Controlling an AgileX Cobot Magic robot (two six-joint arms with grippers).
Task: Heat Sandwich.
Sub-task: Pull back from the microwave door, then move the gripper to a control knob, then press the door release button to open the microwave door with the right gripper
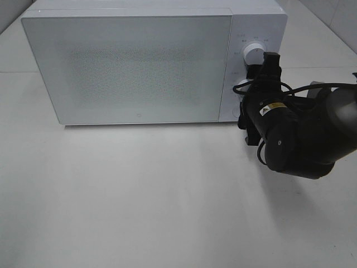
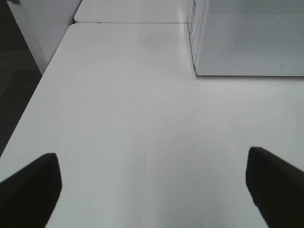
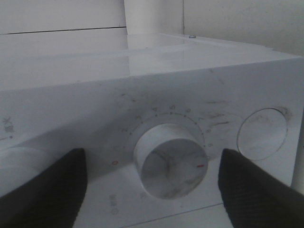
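White microwave (image 1: 139, 67) door shut; R claw (image 3: 152, 183) hovering released, ticked dial knob (image 3: 171, 161) sitting between its fingers, untouched. Prob. timer-setting step; nxt: clench knob, twist. L claw (image 2: 153, 180) idling spread.

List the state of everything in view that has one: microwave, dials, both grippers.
left gripper: open, empty, over the table
right gripper: open, straddling the lower dial
microwave door: closed
upper dial: free, nothing on it
lower dial: not gripped, a gap shows on each side
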